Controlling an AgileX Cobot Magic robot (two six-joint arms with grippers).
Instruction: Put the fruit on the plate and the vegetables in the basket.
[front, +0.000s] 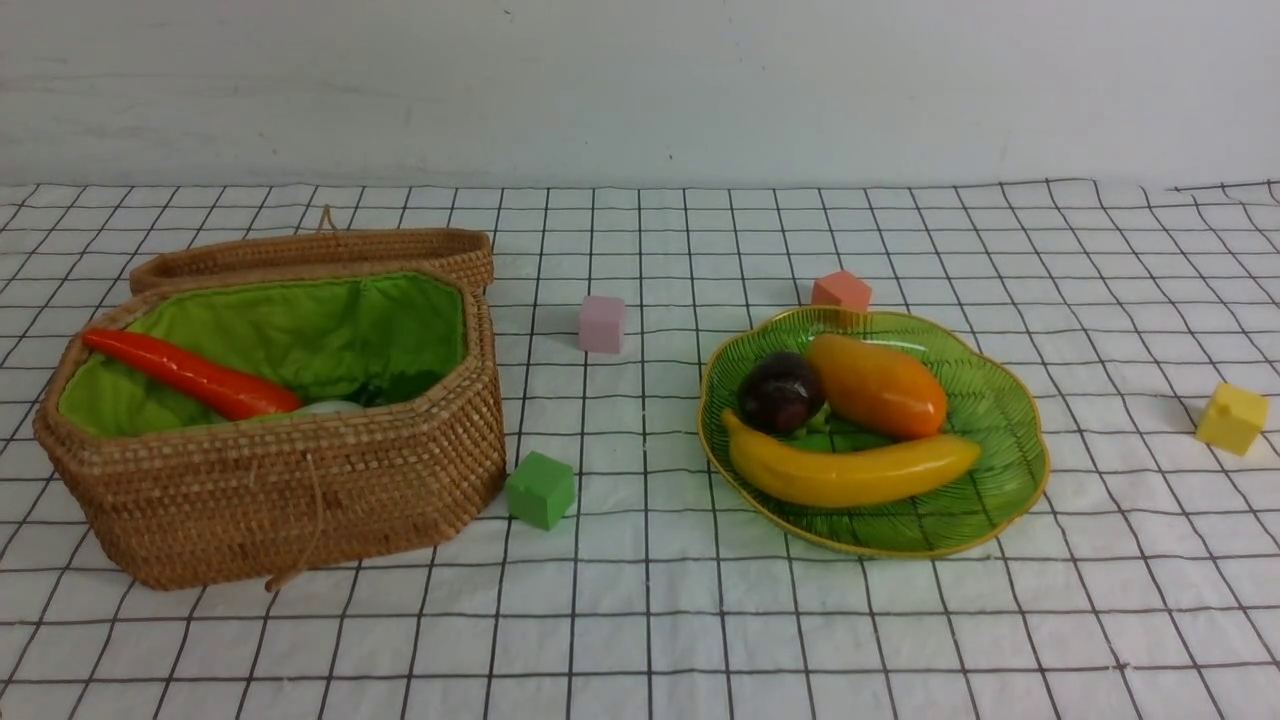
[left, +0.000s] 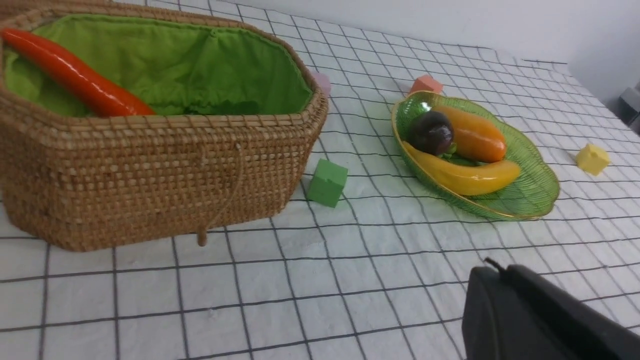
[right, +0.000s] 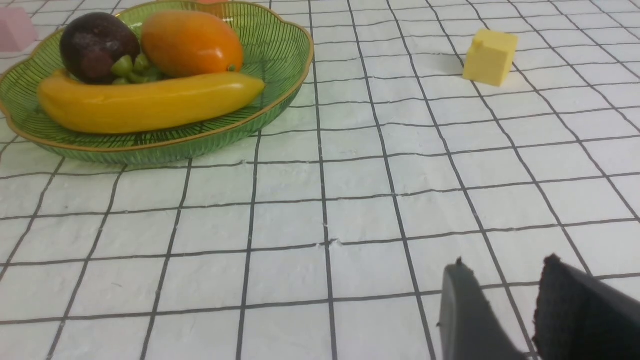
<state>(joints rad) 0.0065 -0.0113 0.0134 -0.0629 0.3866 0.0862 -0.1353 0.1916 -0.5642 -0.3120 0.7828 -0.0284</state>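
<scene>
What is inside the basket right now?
In the basket, the carrot leans on the green lining, beside a sliver of something white and dark green leaves. The front wall hides everything lower; no cucumber shows.

Three fruits lie on one plate (front: 1005, 470): one mango (front: 878, 385), one banana (front: 850, 468), one dark round fruit (front: 780, 392). One basket (front: 300, 490) shows one carrot (front: 190, 375) and perhaps one white radish (front: 328, 407). Four cubes: pink (front: 602, 324), orange (front: 841, 291), green (front: 540, 489), yellow (front: 1231, 418).
</scene>
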